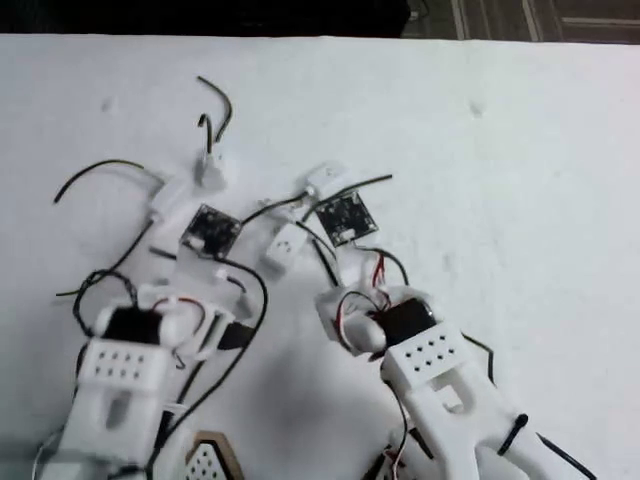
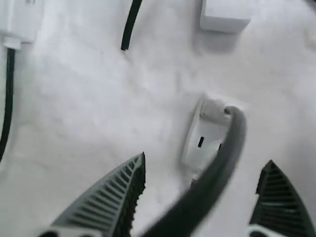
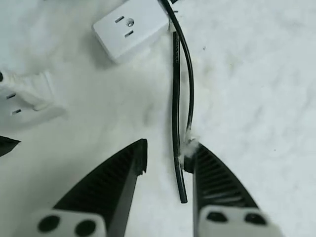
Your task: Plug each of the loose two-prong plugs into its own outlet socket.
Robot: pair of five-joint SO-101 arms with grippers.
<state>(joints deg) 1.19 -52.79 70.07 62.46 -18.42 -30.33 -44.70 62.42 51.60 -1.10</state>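
A white block with two slots (image 2: 200,143) and a grey cord lies on the table between the fingers of my open left gripper (image 2: 205,162); it also shows as the slotted block (image 3: 24,98). My right gripper (image 3: 167,148) is open over a loose black cord (image 3: 176,98) that runs close beside one finger. Just beyond it sits a white outlet socket (image 3: 131,27), face up, the same outlet (image 1: 285,245) that lies between the two arms. Corded white plugs (image 1: 210,172) (image 1: 168,198) (image 1: 325,180) lie farther back. In the high view the left gripper (image 1: 215,275) and right gripper (image 1: 335,290) point away from the table's front.
Two black square boards (image 1: 212,228) (image 1: 345,218) sit just past the grippers. Black cords (image 1: 100,170) loop across the left half of the white table (image 1: 520,150). Another white plug with a black cord (image 2: 19,19) lies beyond the left gripper.
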